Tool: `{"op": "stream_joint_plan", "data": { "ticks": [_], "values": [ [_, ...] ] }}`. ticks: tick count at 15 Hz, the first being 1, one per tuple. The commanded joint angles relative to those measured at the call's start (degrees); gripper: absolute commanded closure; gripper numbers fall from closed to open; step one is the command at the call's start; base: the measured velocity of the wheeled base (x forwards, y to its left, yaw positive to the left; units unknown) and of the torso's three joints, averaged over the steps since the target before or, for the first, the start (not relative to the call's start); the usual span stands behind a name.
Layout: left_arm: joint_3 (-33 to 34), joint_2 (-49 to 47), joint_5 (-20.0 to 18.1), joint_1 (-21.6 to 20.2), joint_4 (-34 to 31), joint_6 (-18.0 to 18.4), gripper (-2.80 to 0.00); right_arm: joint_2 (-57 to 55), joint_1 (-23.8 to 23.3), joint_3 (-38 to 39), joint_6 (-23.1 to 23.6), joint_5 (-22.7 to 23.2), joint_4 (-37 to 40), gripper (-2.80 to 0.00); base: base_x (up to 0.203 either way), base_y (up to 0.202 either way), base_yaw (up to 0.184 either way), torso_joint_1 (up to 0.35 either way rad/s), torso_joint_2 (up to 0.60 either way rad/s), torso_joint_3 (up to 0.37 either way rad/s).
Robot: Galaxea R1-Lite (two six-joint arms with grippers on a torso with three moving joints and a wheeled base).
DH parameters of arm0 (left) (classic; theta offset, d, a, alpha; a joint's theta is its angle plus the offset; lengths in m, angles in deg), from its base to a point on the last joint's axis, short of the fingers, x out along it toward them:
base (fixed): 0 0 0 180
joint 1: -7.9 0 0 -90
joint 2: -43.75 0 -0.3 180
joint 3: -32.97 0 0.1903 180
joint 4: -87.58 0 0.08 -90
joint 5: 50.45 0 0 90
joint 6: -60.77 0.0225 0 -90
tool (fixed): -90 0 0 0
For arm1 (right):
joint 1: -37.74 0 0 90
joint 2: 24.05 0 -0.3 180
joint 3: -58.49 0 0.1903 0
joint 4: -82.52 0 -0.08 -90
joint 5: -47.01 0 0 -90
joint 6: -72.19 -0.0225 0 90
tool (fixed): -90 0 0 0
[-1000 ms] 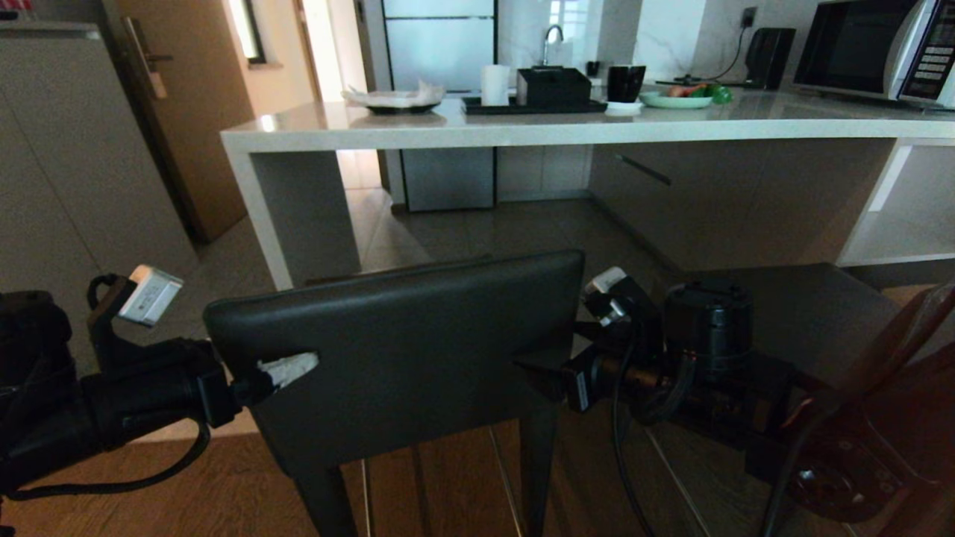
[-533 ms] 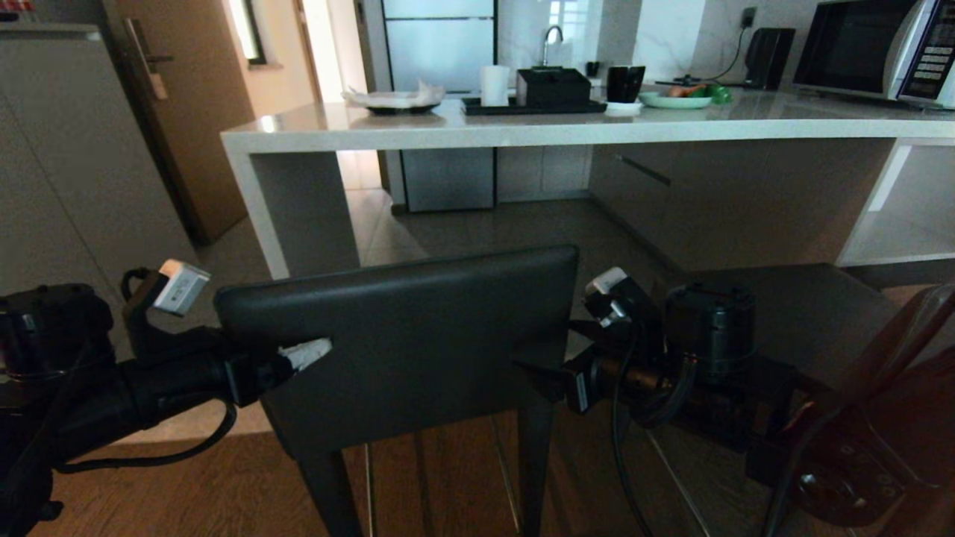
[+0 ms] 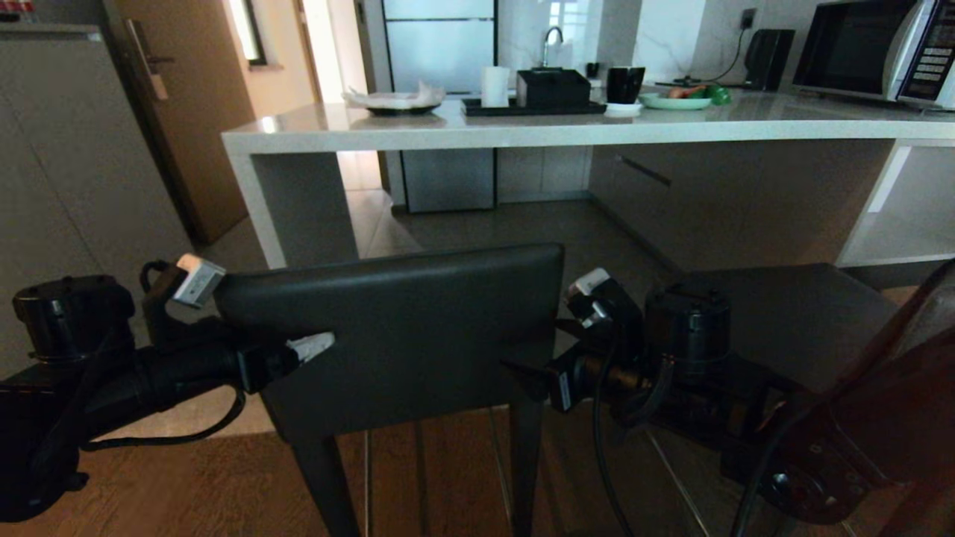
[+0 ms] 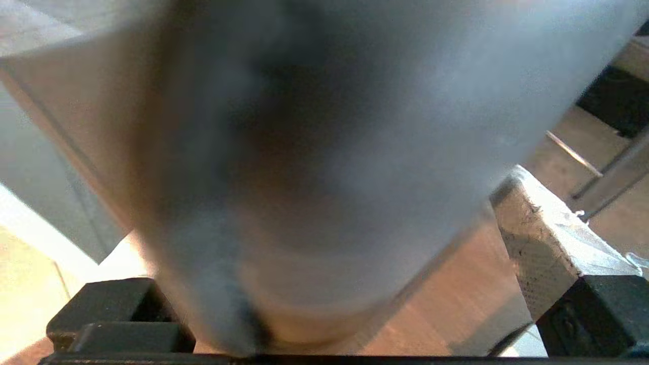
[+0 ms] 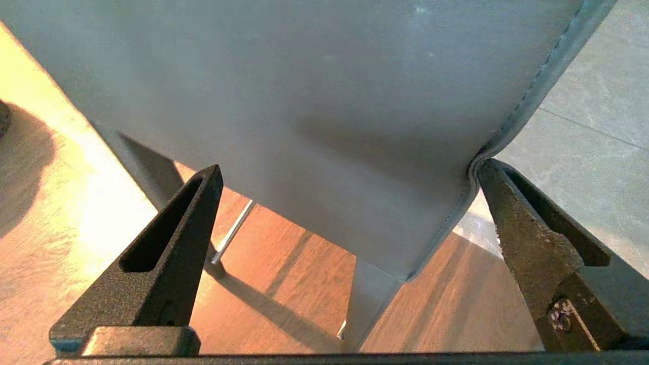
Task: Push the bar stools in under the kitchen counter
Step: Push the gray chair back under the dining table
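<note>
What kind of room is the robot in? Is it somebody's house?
Most likely a home kitchen. A long stone kitchen counter carries cups and a plate of food, a microwave sits at its far end, and a sink tap shows behind. A bar stool stands before the counter.

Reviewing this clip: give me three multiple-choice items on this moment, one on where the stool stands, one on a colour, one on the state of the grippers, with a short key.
1. Where is the bar stool relative to the kitchen counter?
A. Tucked fully under it
B. Out in front of it, on the robot's side
C. Lying on its side

2. What colour is the stool's backrest?
A. Dark grey-black
B. Bright red
C. White

3. How do the left gripper and right gripper stand?
A. Both shut on a stool leg
B. Both holding a cup
C. Both open, one at each side of the backrest

Key: 1 B, bare floor shows between stool and counter; 2 A, the padded back is dark; 3 C, in each wrist view the fingers stand wide, with the backrest's edge between them.
</note>
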Motion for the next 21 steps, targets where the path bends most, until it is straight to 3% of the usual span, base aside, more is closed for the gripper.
{"op": "stream_joint_plan", "data": {
  "ticks": [1,10,17,21],
  "values": [
    [-1.03,-2.16,-0.11,-0.02,0.29,0.08,-2.80,-1.53,0.81,-0.58,0.02,0.26,-0.38,-2.80,0.000,0.000,0.000,0.000,0.00,0.000],
    [-5.79,-6.72,-0.11,0.92,0.35,0.17,-2.80,-4.00,1.11,-2.50,0.02,0.24,-2.07,-2.80,0.000,0.000,0.000,0.000,0.00,0.000],
    [-1.85,-3.28,-0.20,2.43,0.38,0.17,-2.80,-2.97,0.86,-1.97,-0.07,0.15,-2.07,-2.80,0.000,0.000,0.000,0.000,0.00,0.000],
    [1.93,-1.03,0.85,0.54,0.38,-0.18,-2.80,1.02,-2.85,0.80,-0.24,0.60,-2.07,-2.80,0.000,0.000,0.000,0.000,0.00,0.000]
  ]
}}
